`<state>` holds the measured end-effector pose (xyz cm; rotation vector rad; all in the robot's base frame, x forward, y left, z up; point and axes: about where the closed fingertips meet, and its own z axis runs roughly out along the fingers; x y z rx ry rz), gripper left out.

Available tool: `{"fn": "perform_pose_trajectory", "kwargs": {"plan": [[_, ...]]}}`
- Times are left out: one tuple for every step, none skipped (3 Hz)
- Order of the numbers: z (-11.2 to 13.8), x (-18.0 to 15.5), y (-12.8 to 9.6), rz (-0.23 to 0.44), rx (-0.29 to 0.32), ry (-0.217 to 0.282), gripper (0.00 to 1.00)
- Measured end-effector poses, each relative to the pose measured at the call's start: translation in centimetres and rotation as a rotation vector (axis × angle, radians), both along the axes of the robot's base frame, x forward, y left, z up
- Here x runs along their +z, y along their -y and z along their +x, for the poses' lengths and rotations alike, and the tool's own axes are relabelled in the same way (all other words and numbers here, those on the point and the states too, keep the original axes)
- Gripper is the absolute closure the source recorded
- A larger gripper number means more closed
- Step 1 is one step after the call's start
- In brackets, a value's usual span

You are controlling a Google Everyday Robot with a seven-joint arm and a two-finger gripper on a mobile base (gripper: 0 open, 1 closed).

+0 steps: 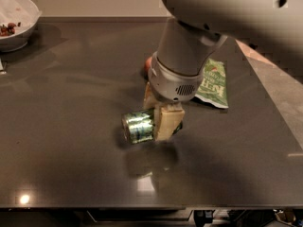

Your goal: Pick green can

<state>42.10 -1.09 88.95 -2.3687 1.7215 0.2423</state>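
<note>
The tool is near the centre of the table, its fingers clamped on the green can. The can is held on its side, silver end facing left. A green chip bag lies behind to the right. A white bowl sits at the far left corner.

The bench is dark and polished, throwing back lamp glints. Just above its middle the end effector, with matt cream pads, pinches the green can, which is shiny metal. The arm's shell looks like smooth, matt grey plastic. The green bag is crinkled and glossy.
</note>
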Motion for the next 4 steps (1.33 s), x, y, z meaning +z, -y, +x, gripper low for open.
{"fn": "perform_pose_trajectory", "kwargs": {"plan": [[0.1, 3.2, 0.4, 0.04, 0.009, 0.004, 1.0], [0.3, 5.6, 0.6, 0.072, 0.012, 0.015, 1.0], [1.0, 9.1, 0.9, 0.132, 0.021, 0.054, 1.0], [1.2, 9.3, 0.6, 0.139, 0.019, 0.071, 1.0]]}}
